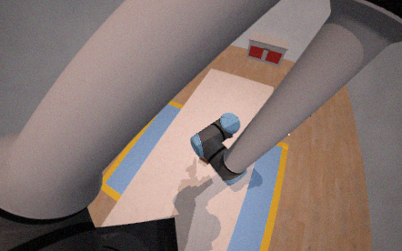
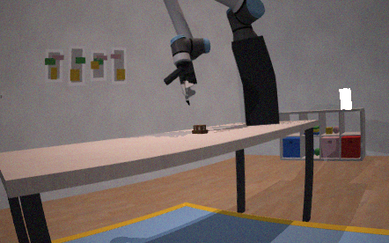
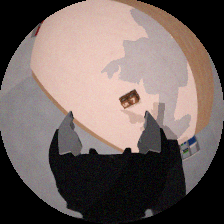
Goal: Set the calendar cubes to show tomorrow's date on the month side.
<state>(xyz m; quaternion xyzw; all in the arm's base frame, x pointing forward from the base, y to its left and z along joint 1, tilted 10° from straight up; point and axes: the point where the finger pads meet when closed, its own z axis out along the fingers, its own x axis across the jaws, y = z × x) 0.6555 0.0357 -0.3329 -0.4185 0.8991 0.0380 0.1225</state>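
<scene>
The calendar [image 2: 200, 128] [image 3: 129, 99] is a small brown block on the table, with its two cubes too small to tell apart and their digits not readable. In the top view the arm hides most of it. My gripper [image 2: 187, 104] [image 3: 108, 111] is open with nothing between its jaws. It hangs well above the table, and in the wrist view the calendar lies beyond the fingertips, a little right of the middle. Whether both cubes sit flat in the tray cannot be told at this size.
The long pale table [image 1: 160, 182] [image 2: 89, 154] [image 3: 75, 65] carries the arm's shadow. The black robot pedestal [image 2: 256, 84] stands at the table's far side. A shelf with coloured bins [image 2: 322, 147] stands by the wall. A blue mat with a yellow edge [image 1: 145, 145] [image 2: 155, 224] lies on the floor.
</scene>
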